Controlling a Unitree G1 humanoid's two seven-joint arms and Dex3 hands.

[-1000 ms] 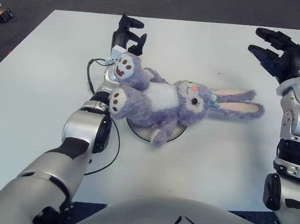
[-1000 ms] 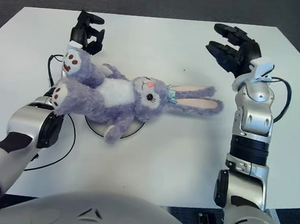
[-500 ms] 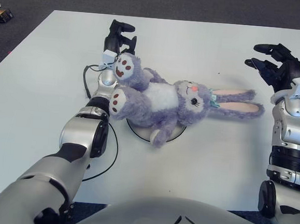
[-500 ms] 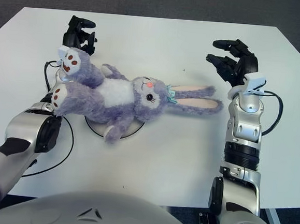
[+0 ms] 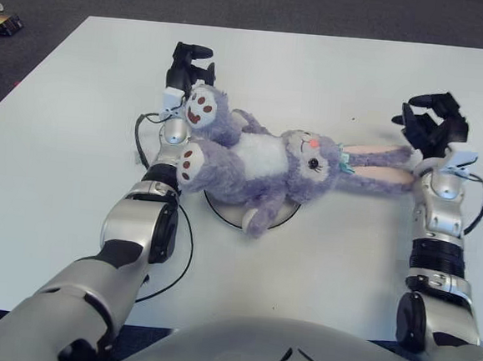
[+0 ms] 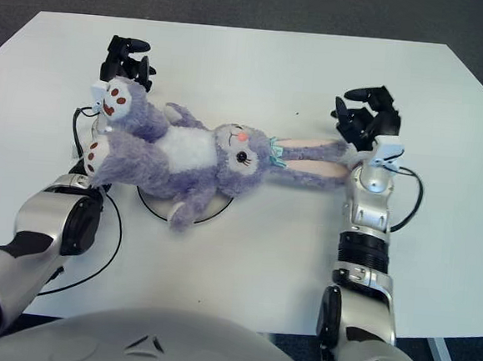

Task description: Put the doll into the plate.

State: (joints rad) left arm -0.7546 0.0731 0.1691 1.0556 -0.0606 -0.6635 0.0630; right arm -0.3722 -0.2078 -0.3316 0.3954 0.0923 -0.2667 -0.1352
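Note:
A purple plush bunny doll (image 5: 260,161) lies on its back across a small white plate (image 5: 224,209). Its feet point left and its long ears (image 5: 377,162) stretch right; only the plate's front rim shows beneath it. My left hand (image 5: 189,63) hovers just behind the doll's upper foot (image 5: 201,109), fingers relaxed and holding nothing. At the tips of the ears is my right hand (image 6: 365,117), fingers loosely spread and empty, with its wrist (image 6: 371,176) against the ear ends.
The white table (image 5: 319,262) extends all around the doll. A black cable (image 5: 188,245) loops beside my left forearm. A small object (image 5: 0,21) lies on the dark floor beyond the table's far left corner.
My right hand has dropped and drawn in leftward until its wrist meets the ear tips. My left hand has shifted slightly left and toward the front. The doll has stayed in place.

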